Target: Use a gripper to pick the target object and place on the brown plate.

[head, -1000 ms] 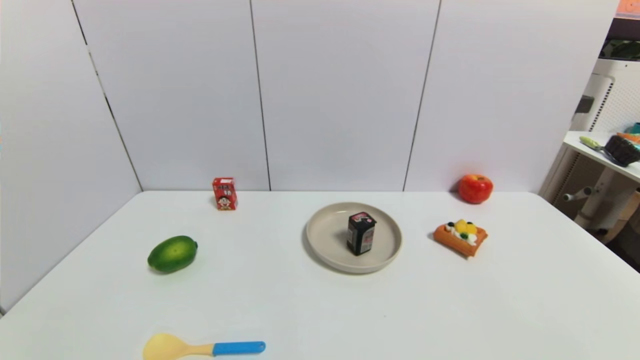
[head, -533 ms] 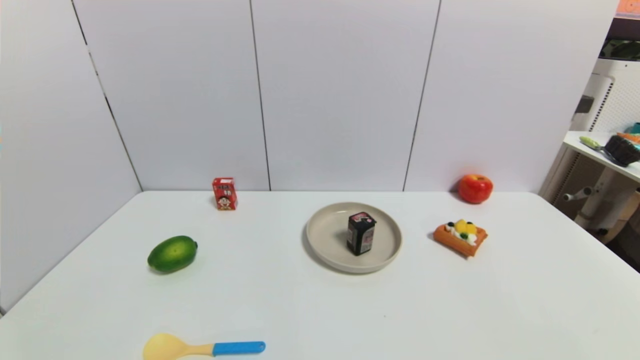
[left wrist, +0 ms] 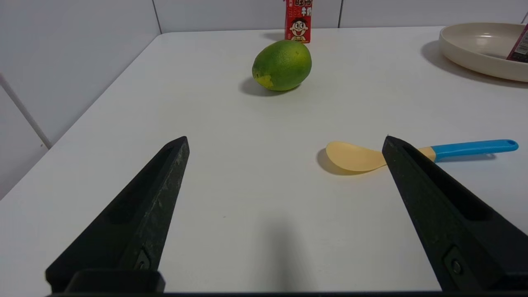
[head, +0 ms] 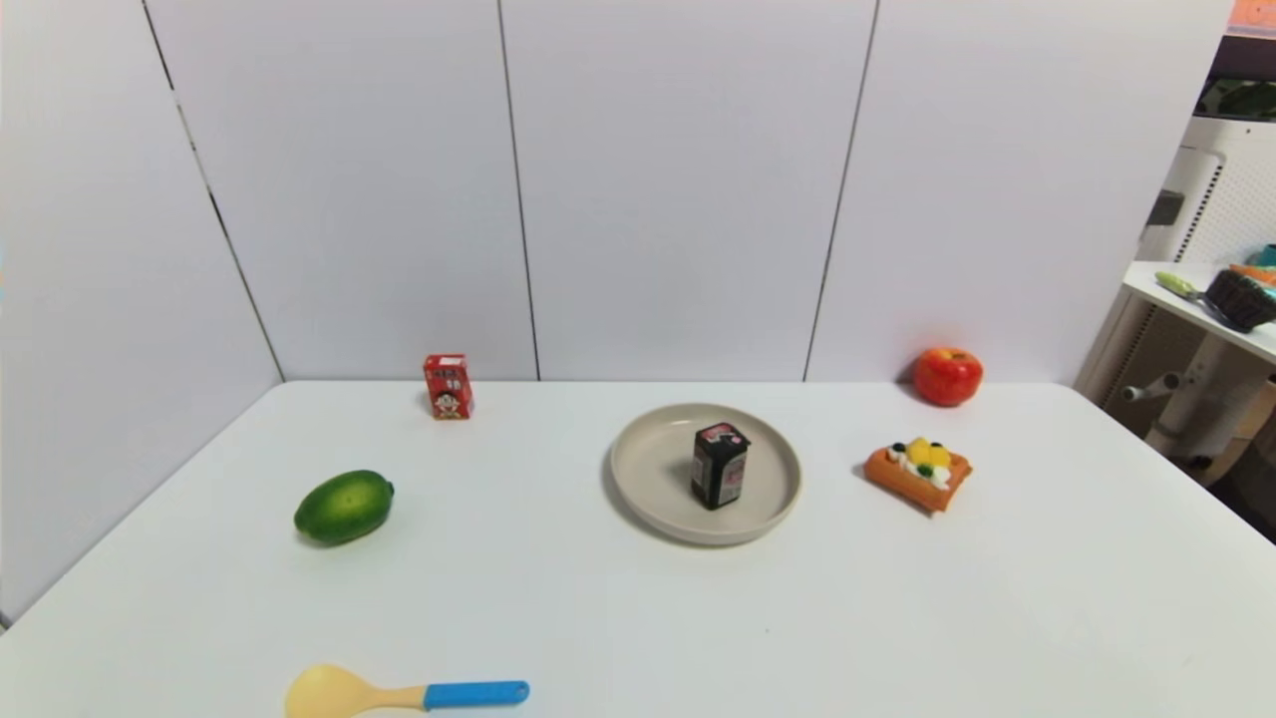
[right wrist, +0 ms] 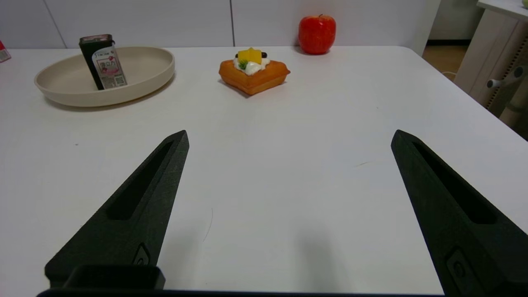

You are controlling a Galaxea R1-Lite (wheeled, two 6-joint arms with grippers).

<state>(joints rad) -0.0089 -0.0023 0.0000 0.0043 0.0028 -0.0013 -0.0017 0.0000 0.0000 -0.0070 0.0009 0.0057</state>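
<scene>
The small black drink carton with the pink-red and white label [head: 720,466] stands upright on the round, shallow beige-tan plate [head: 653,494], slightly toward the plate's right half, with nothing gripping it. Both grippers sit low over the near part of the white bench [head: 638,618], outside the head view. The right gripper [right wrist: 288,134] is spread wide and holds nothing; the plate and carton lie well ahead of it and toward its left, the orange waffle cake with fruit topping [right wrist: 253,70] lies ahead, and the red apple [right wrist: 317,34] stands beyond that at the wall. The left gripper [left wrist: 286,140] is likewise spread wide and holds nothing; the yellow spoon with a blue handle [left wrist: 416,150] lies just past its right finger, the green oval fruit [left wrist: 282,65] lies ahead, and the red carton with a cartoon face [left wrist: 298,21] stands beyond it
</scene>
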